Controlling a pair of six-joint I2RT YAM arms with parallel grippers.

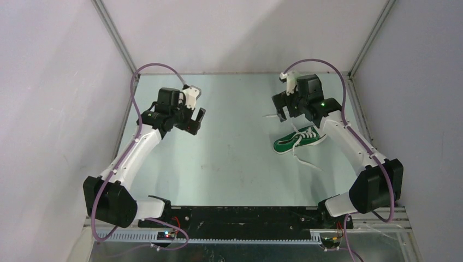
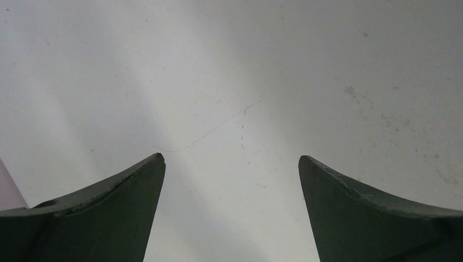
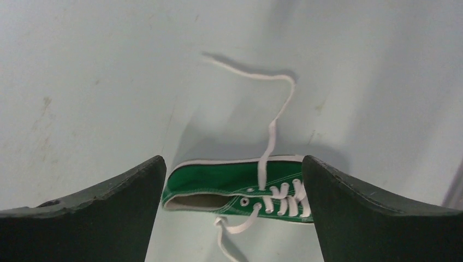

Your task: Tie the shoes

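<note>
One green shoe (image 1: 299, 140) with a white sole edge lies on the table at the right, heel to the left and toe to the right. Its white laces (image 3: 277, 112) are loose: one runs away from the shoe across the table, and the other lace end (image 3: 228, 229) curls on its opposite side. My right gripper (image 1: 283, 112) hovers behind the shoe (image 3: 218, 183), open and apart from it, with nothing between its fingers. My left gripper (image 1: 194, 121) is open over bare table at the far left, well away from the shoe. In the left wrist view the left gripper (image 2: 231, 157) frames only table surface.
White walls enclose the pale table (image 1: 229, 158) on three sides, with metal frame posts (image 1: 117, 38) at the back corners. Purple cables (image 1: 134, 87) loop over both arms. The arm bases sit on a black rail (image 1: 240, 215) at the near edge.
</note>
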